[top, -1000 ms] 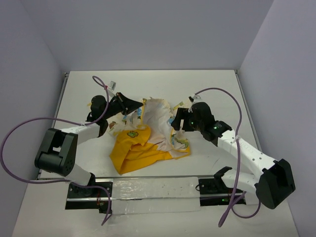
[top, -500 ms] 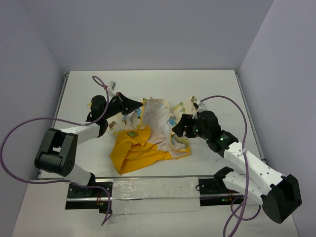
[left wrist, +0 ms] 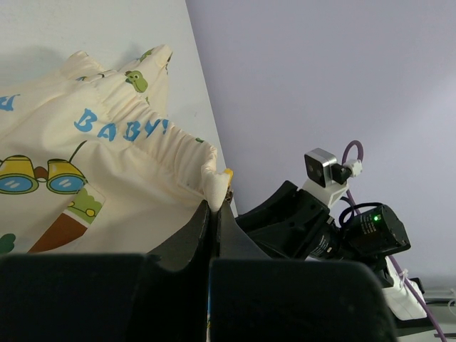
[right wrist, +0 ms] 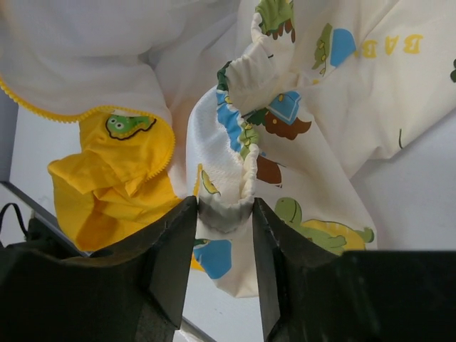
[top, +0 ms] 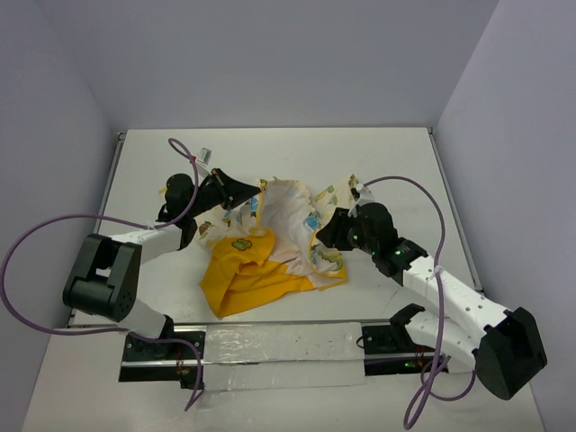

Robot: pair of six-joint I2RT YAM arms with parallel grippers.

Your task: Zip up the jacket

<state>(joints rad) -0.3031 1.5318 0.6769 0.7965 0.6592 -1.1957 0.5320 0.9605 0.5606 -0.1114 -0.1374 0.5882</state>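
The jacket lies crumpled mid-table, cream printed fabric over yellow lining with a green patch. My left gripper is at its far left edge. In the left wrist view it is shut on a gathered cream hem corner of the jacket, beside a yellow zipper end. My right gripper is at the jacket's right side. In the right wrist view its jaws are closing on a bunched fold of the jacket's elastic hem. Yellow lining lies to the left.
The white table is boxed in by pale walls on three sides. A metal rail runs along the near edge between the arm bases. Purple cables loop off both arms. The right arm shows close behind the left fingers.
My right gripper has narrowed its jaws onto the fold. The left gripper and its hold have not moved.
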